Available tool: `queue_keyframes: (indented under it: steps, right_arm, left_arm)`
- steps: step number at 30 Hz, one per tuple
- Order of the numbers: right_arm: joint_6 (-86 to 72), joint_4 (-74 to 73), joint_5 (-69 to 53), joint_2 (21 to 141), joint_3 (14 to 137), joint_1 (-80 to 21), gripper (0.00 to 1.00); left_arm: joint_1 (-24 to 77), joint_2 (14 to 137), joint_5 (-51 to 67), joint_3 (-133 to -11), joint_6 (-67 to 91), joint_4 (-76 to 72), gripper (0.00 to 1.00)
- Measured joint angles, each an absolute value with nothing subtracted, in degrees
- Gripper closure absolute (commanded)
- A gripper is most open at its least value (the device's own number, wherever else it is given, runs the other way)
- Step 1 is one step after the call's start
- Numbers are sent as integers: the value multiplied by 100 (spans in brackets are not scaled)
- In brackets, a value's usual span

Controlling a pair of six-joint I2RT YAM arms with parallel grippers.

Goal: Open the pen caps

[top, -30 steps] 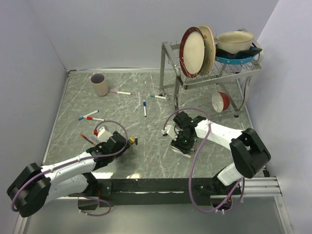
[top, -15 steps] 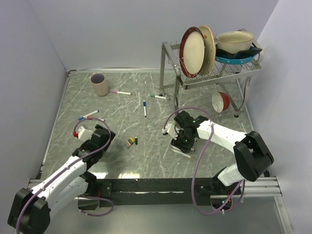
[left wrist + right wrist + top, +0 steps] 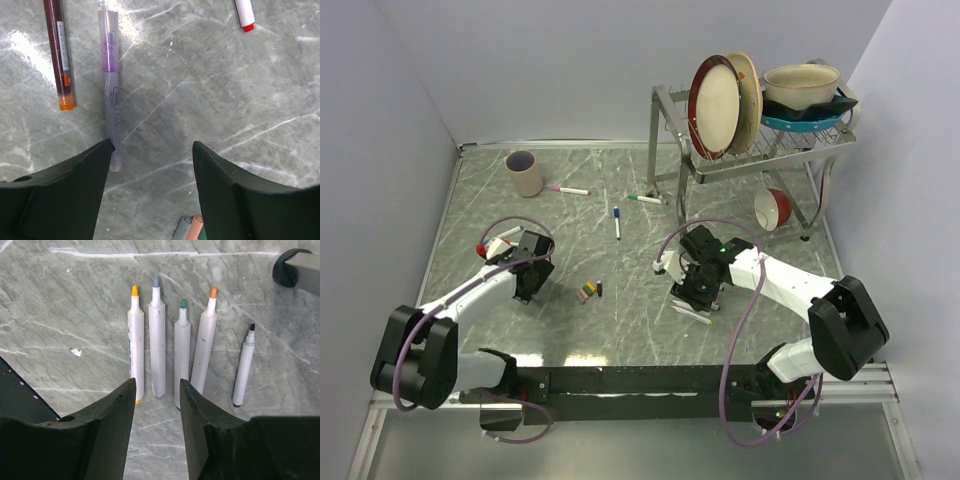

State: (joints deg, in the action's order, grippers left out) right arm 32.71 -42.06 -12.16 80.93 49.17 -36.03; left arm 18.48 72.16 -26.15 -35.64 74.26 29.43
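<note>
So, five uncapped pens (image 3: pixel 157 340) lie under my right fingers (image 3: pixel 102 435), spread and empty. Several capped pens (image 3: pixel 617 222) are left; my left fingers (image 3: pixel 60 195), also spread, hover over a purple pen (image 3: pixel 111 90).

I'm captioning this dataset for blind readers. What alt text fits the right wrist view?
Five uncapped marker pens lie side by side on the grey marble table, tips pointing away: yellow, grey-blue, green, orange and a shorter black one. The right gripper hovers over their near ends, jaws apart, gripping nothing.
</note>
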Motion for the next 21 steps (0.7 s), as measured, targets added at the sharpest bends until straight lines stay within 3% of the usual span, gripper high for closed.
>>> queue_keyframes:
  steps: [5, 12, 18, 21]
  right_arm:
    - [3286, -4202, -1229, 8053, 4917, -3594, 52]
    - [3288, -4198, -1253, 8047, 4917, -3575, 52]
    - [3288, -4198, -1260, 8047, 4917, -3570, 52]
    - [3291, -4198, -1271, 8047, 4917, -3566, 52]
  left_arm:
    - [1822, 7277, -2606, -3592, 7369, 2995, 30]
    - [1802, 7819, -2482, -3857, 7306, 3328, 40]
    - [1791, 8348, -2517, -4292, 7192, 3815, 66]
    - [1791, 8503, -2526, -4436, 7161, 3933, 74]
